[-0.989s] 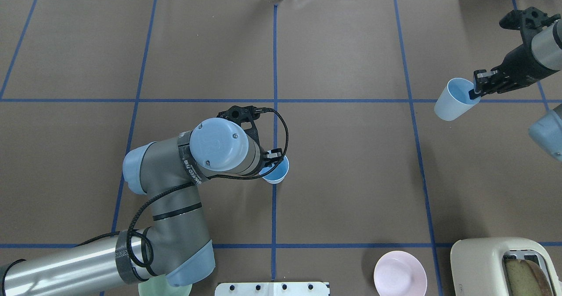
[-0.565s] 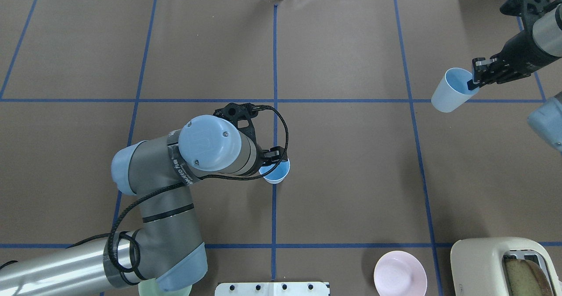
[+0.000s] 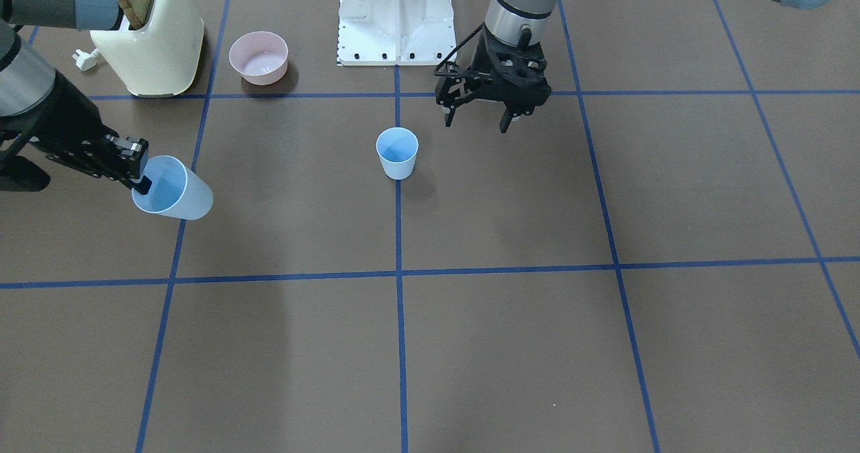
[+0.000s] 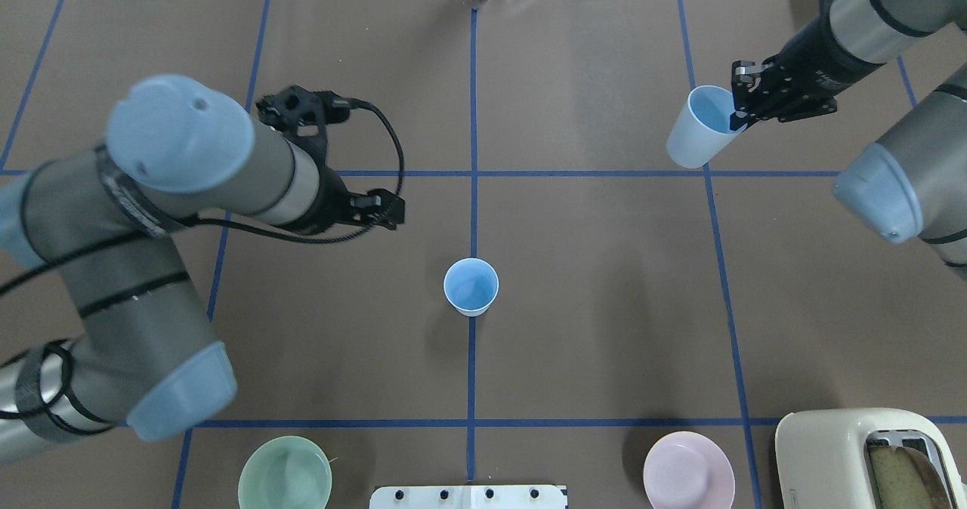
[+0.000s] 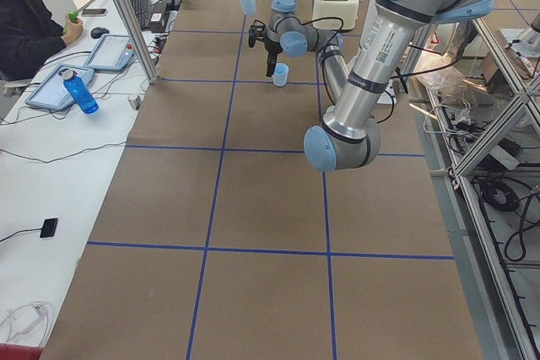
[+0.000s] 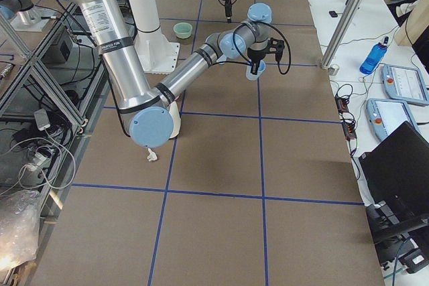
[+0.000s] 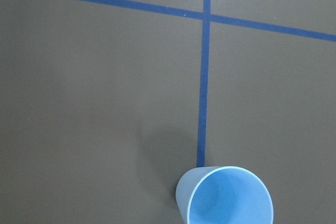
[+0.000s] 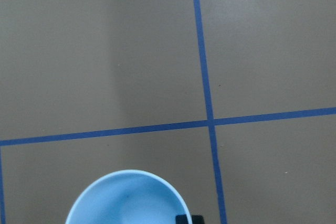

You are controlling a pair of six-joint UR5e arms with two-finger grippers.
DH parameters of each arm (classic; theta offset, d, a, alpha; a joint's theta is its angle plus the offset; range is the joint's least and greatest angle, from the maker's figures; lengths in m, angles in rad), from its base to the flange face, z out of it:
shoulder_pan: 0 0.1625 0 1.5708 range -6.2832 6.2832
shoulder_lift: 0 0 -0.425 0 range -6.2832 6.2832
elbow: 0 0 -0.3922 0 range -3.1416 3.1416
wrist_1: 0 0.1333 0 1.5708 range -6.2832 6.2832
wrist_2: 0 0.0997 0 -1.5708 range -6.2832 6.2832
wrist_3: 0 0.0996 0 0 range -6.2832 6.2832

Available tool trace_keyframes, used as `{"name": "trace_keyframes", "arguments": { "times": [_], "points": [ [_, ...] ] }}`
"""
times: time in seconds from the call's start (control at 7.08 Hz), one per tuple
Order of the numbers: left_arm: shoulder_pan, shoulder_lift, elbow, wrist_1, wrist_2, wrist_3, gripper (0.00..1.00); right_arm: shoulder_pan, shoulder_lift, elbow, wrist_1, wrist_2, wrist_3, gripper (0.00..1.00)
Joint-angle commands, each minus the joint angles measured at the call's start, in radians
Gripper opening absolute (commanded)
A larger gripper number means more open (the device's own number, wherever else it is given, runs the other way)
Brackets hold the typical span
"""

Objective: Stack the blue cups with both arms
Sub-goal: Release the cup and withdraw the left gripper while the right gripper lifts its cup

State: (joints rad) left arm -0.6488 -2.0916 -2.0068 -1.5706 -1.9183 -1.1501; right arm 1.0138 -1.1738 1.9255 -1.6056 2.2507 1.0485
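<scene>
One blue cup stands upright on the centre line of the table; it also shows in the front view and the left wrist view. My left gripper is open and empty, raised, to the left of that cup and clear of it. My right gripper is shut on the rim of the second blue cup, one finger inside it. That cup hangs tilted above the table at the far right, and its rim shows in the right wrist view.
A pink bowl and a cream toaster with bread in it stand at the near right. A green bowl is at the near left. The white pedestal is at the near middle edge.
My left gripper has let go of the centre cup and pulled away to the left and up. My right gripper has carried its cup leftward and farther from the robot.
</scene>
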Motion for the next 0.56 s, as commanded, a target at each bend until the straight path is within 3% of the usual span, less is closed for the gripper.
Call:
{"name": "trace_keyframes", "arguments": {
  "times": [0.0,0.42],
  "points": [
    [-0.218,0.108,-0.020,-0.003,-0.173,0.236,0.97,-0.101,0.078,0.001,-0.003,-0.075,0.149,0.00],
    [-0.432,0.260,-0.010,-0.075,-0.328,0.485,0.98,-0.205,0.150,0.000,-0.008,-0.167,0.281,0.00]
  ]
}}
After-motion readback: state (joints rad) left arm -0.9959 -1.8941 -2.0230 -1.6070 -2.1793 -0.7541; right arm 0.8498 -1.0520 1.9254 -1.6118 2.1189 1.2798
